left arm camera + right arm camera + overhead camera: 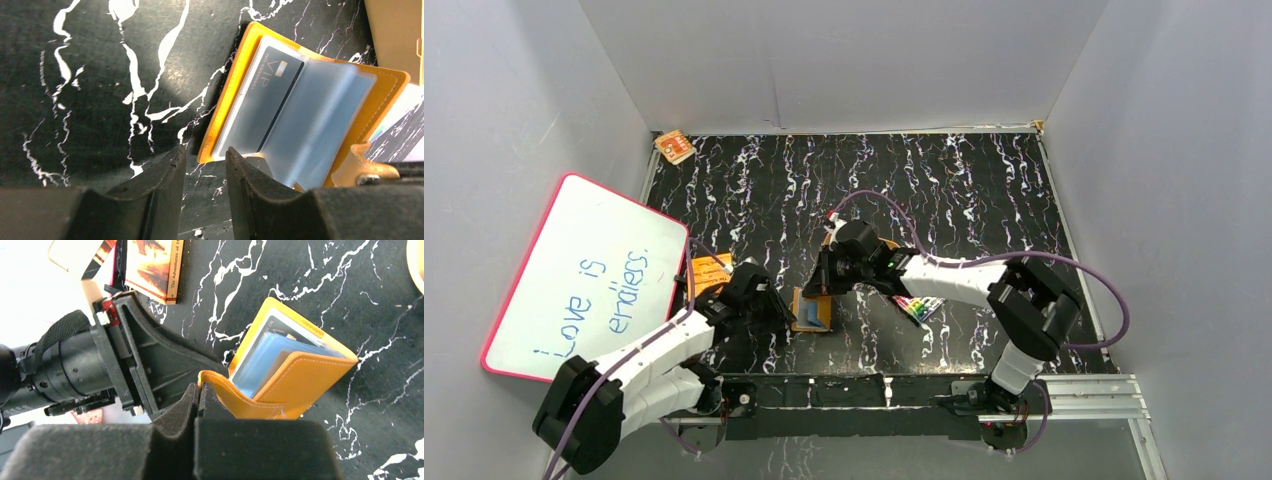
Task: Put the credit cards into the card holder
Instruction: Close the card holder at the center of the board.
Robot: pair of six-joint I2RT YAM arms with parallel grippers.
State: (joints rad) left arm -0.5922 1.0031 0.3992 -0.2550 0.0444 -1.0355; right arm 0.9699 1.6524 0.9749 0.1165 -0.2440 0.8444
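The card holder (812, 311), an orange wallet with light-blue sleeves, lies open on the black marbled table. In the left wrist view the holder (240, 75) shows a black credit card (270, 95) marked VIP inside a clear sleeve. My left gripper (205, 167) is open and empty, its fingertips just beside the holder's near corner. My right gripper (199, 392) is shut on the holder's snap tab (225, 395) and holds the cover (310, 380) up. In the top view the left gripper (782, 303) and the right gripper (822, 288) flank the holder. No other card shows.
An orange printed booklet (705, 274) lies left of my left gripper, also in the right wrist view (152, 267). A marker pack (919, 308) lies under the right arm. A whiteboard (584, 275) leans at the left. A tan tray (395, 30) sits beyond the holder.
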